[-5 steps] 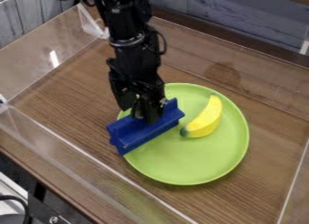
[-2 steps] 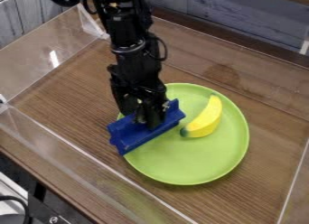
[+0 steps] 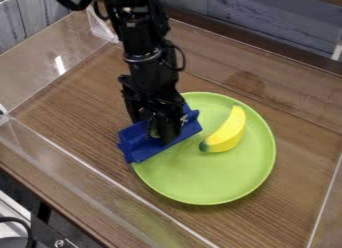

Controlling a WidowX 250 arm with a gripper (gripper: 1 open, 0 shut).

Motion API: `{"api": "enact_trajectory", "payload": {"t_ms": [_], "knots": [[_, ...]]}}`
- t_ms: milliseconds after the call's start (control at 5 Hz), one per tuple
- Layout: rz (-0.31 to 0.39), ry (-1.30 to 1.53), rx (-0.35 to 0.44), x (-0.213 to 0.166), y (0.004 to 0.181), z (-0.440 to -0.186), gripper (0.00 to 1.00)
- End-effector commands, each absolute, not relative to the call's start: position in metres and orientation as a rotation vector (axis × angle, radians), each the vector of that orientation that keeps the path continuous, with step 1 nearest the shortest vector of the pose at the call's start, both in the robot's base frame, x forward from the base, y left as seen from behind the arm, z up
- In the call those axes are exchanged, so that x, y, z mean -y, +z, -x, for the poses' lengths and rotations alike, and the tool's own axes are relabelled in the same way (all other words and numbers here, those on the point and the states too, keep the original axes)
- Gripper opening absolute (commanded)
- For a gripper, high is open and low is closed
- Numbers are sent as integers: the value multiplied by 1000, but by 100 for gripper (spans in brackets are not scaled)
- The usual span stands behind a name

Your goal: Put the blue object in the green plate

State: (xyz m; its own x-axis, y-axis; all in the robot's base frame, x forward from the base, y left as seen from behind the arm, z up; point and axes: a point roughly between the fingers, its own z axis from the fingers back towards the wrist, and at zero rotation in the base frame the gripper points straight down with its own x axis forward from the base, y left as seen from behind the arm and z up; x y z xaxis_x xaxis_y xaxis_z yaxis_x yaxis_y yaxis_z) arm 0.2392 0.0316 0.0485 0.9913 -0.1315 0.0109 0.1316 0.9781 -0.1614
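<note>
Centre-left of frame, blue object straddles green plate rim, half on wood; gripper pinching it mid-length. Looks rigid, light, slick plastic; gripping across the groove walls near centre should avoid tipping

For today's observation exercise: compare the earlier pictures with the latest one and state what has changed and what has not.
The tool has closed its jaws on the blue object, whose left end has shifted slightly. The arm has hardly moved. The banana and the green plate are as before, the block half on the plate's left rim.
</note>
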Motion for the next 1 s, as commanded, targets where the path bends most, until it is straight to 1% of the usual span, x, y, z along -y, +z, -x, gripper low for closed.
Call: {"api": "enact_trajectory", "payload": {"t_ms": [0,200,400,800], "knots": [[142,-128,13,-33,56,-244,0],[130,-121,7,-34,58,-246,100],[126,-110,7,-34,60,-246,0],[124,-95,11,-34,64,-247,0]]}}
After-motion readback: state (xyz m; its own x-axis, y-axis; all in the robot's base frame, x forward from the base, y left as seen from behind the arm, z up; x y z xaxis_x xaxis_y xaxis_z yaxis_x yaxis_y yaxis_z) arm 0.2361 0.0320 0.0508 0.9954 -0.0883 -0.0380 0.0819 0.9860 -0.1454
